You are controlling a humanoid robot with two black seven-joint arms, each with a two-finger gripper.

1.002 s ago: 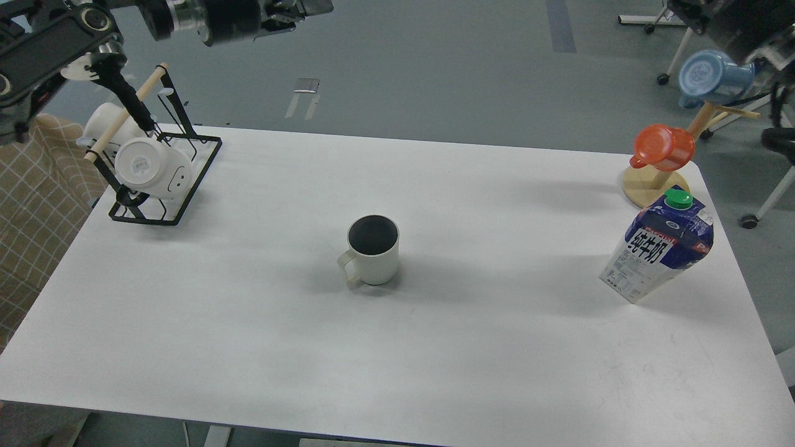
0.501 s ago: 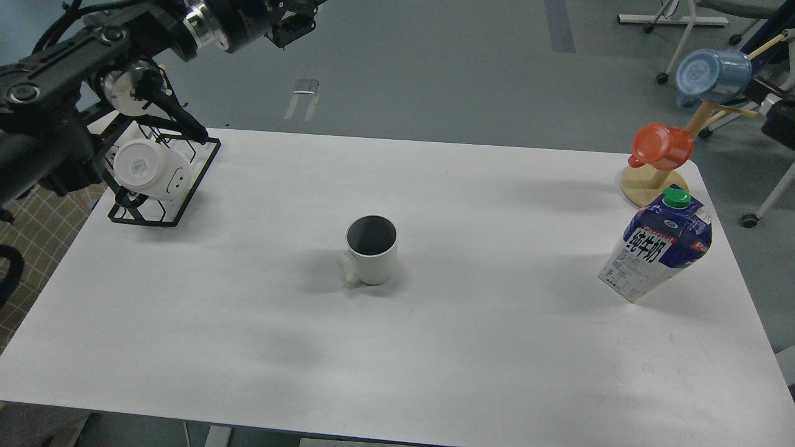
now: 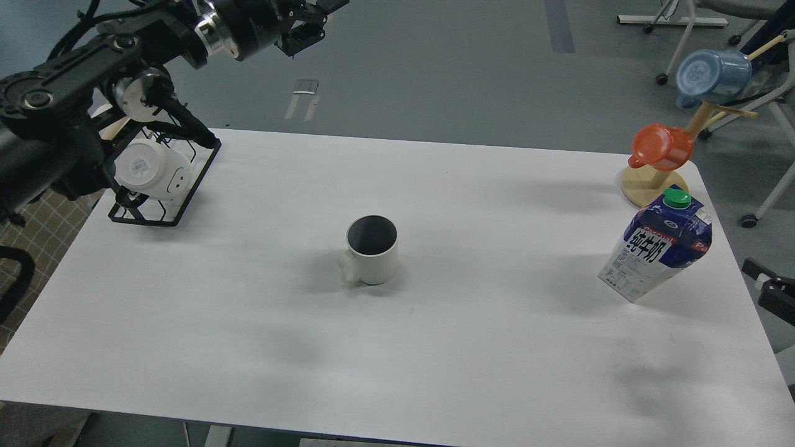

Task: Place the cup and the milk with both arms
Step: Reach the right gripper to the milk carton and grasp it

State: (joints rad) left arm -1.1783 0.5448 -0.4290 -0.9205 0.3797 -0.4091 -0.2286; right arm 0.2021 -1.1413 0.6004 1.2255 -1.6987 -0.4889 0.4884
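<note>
A cream ribbed cup point(image 3: 371, 251) with a dark inside stands upright at the table's middle, its handle towards the front left. A blue and white milk carton point(image 3: 657, 248) with a green cap stands at the right side of the table. My left gripper point(image 3: 313, 25) is high above the floor beyond the table's far left edge, far from the cup. Its two fingers look spread, with nothing between them. A black end of my right arm point(image 3: 770, 288) pokes in at the right edge, just right of the carton and apart from it. Its fingers cannot be told apart.
A black wire rack point(image 3: 186, 192) with white mugs point(image 3: 152, 169) stands at the far left corner, partly behind my left arm. A wooden mug tree point(image 3: 652, 183) at the far right holds an orange cup point(image 3: 661, 147) and a blue cup point(image 3: 711, 74).
My left arm has swung down over the rack and its gripper has shifted slightly right. My right arm has left the top right corner and now comes in low at the right edge beside the carton.
</note>
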